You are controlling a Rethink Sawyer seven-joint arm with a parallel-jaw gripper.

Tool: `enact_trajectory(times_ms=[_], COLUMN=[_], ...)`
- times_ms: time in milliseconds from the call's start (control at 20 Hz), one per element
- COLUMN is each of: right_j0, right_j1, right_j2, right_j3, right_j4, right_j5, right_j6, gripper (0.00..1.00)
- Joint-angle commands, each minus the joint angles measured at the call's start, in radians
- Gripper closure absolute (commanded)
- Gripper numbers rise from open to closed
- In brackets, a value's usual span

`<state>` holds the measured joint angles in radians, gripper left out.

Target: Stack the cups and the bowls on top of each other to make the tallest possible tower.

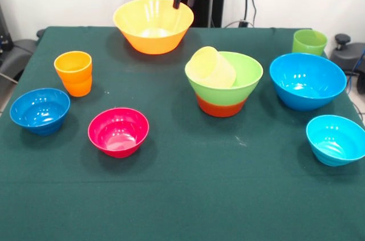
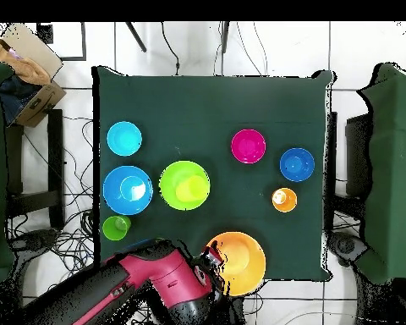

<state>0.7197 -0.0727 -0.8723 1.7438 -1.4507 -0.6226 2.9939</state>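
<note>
Seen from the front, the gripper (image 1: 185, 3) hangs at the top edge, its two dark jaws parted and holding nothing, their tips over the far rim of the big yellow-orange bowl (image 1: 153, 25); the arm above is cut off by the frame. On the green surface (image 1: 188, 195) the tower (image 1: 223, 84) stands near the middle: the light green bowl (image 1: 242, 78) sits nested in the orange-red bowl (image 1: 221, 106), of which only the lower band shows, and the pale yellow cup (image 1: 212, 67) lies tipped on its side inside the green bowl, leaning on the left rim. The orange cup (image 1: 74, 73) stands upright at left, with the small dark blue bowl (image 1: 40, 110) and the magenta bowl (image 1: 118, 131) nearer the camera. At right sit the big blue bowl (image 1: 307, 80), the light green cup (image 1: 309, 42) behind it, and the small cyan bowl (image 1: 336, 139), clipped by the frame's edge.

From overhead, the red arm (image 2: 147, 283) reaches in from the bottom, and the gripper (image 2: 213, 258) sits at the yellow-orange bowl's (image 2: 240, 264) rim; its jaws are hard to make out here. The tower (image 2: 184, 185) reads as one green disc with a paler yellow patch, the orange-red bowl hidden beneath. The big blue bowl (image 2: 127, 190) lies just beside it.
</note>
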Motion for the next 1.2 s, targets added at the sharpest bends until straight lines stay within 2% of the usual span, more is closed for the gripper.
enact_trajectory(times_ms=[50,400,600,700,800,900,1200], right_j0=[0.008,-0.032,-0.031,-0.04,-0.082,-0.123,-0.19], right_j1=[-0.017,-0.057,-0.064,-0.08,-0.127,-0.169,-0.245], right_j2=[0.114,0.178,0.196,0.21,0.238,0.266,0.33], right_j3=[-0.042,0.002,0.017,0.025,0.041,0.057,0.099], right_j4=[-0.016,0.071,0.093,0.064,0.035,0.028,0.017], right_j5=[0.042,0.075,0.08,0.029,-0.073,-0.134,-0.22], right_j6=[0.244,0.117,0.066,0.069,0.093,0.141,0.206], gripper=[0.0,0.0,0.0,0.0,0.0,0.0,0.0])
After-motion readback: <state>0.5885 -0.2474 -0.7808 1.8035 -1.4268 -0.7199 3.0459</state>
